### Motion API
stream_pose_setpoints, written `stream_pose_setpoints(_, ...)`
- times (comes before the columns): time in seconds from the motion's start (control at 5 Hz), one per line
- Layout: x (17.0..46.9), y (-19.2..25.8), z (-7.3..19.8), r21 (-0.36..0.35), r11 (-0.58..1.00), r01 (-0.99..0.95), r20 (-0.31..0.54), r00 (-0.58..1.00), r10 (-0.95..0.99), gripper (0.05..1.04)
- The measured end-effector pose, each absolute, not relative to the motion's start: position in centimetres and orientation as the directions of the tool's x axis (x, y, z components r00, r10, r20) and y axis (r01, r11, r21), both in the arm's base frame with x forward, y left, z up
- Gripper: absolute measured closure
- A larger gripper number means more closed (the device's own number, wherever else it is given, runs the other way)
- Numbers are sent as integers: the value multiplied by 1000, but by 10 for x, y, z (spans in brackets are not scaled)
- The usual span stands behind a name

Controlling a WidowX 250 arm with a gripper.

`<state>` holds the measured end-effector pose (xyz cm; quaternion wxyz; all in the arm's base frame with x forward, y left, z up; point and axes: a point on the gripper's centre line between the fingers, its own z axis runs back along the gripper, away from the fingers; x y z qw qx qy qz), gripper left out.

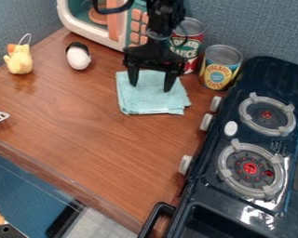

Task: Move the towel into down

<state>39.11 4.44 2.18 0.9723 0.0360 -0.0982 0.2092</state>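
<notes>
Duck toy [19,60] sits far left on the counter [83,125], then a toy microwave [117,29], then the folded light-blue towel [152,104] at far centre, the gripper [152,88] over it with fingers spread apart, then a red-labelled can [193,39] and a yellow-labelled can [219,72], both printed, and the stove [208,195] at right.

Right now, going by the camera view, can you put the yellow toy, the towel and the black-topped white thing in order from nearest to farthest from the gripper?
1. Towel, right at the gripper, below it.
2. Black-topped white thing, left of the towel.
3. Yellow toy, farther left.
</notes>
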Motion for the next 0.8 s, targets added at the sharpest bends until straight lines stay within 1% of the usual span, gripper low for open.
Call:
stream_pose_setpoints(0.2, 385, 42, 10, 21, 910, -414, 183, 897, 403, 84)
stream_pose_setpoints(0.4, 376, 41, 4, 22, 910, -413, 187, 896, 402, 83)
stream_pose_setpoints(0.6, 351, 39, 4, 19, 907, -421, 177, 894, 411, 84)
stream_pose_setpoints(0.8, 313, 36, 3, -9, 895, -446, 137, 886, 443, 83)
